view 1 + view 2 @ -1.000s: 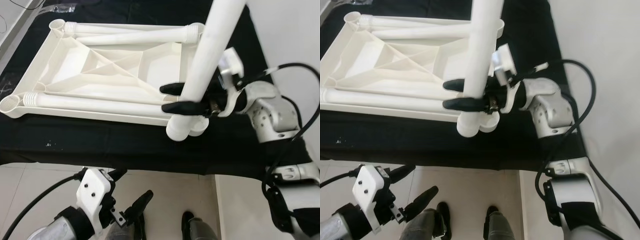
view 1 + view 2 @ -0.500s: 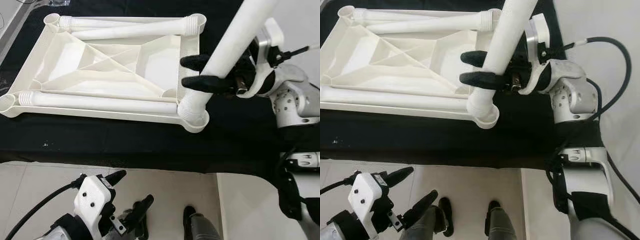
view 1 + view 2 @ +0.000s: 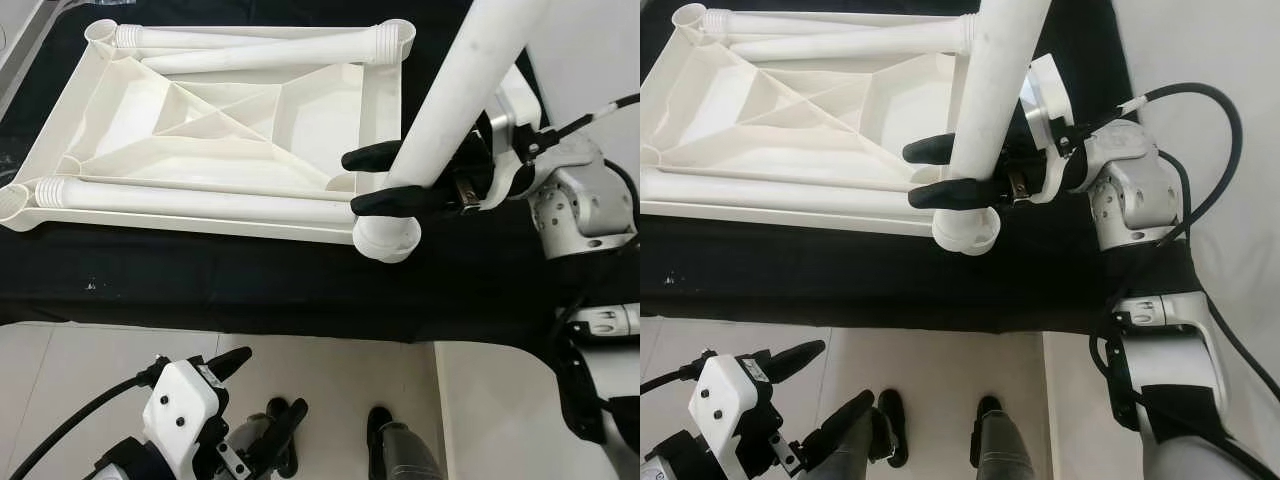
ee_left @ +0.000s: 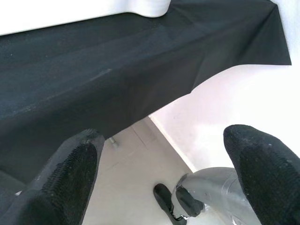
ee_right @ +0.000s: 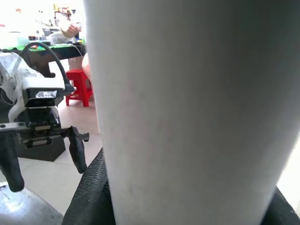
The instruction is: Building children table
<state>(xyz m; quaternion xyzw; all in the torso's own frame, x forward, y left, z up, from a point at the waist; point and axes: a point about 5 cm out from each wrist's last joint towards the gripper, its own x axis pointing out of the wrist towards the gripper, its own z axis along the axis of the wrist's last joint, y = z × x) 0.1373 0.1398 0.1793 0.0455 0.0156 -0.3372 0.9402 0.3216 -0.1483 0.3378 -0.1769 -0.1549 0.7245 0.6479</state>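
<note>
Nearest the camera, the left end effector (image 3: 255, 400) hangs low over the pale floor (image 3: 330, 380) in front of the worktop (image 3: 200, 290), its two black fingers (image 4: 70, 168) spread apart and gripping nothing; it sits a little lower in view than half a second ago.

Beyond it, on the black-draped worktop, lies the upside-down white tabletop (image 3: 230, 130), with three loose legs resting along its edges: one on the near long side (image 3: 200, 203) and two along the far side (image 3: 260, 55).

At the tabletop's near right corner, the right end effector (image 3: 385, 180) is clamped on a fourth white leg (image 3: 460, 95), one finger on each side. The leg stands tilted, its top leaning to the right and out of frame. Its lower end meets the round corner socket (image 3: 388, 238). Half a second ago the end effector was slightly farther right; it has since moved in a little, and the leg stands slightly steeper. The right wrist view shows the leg close up between the black fingers (image 5: 91, 187).
</note>
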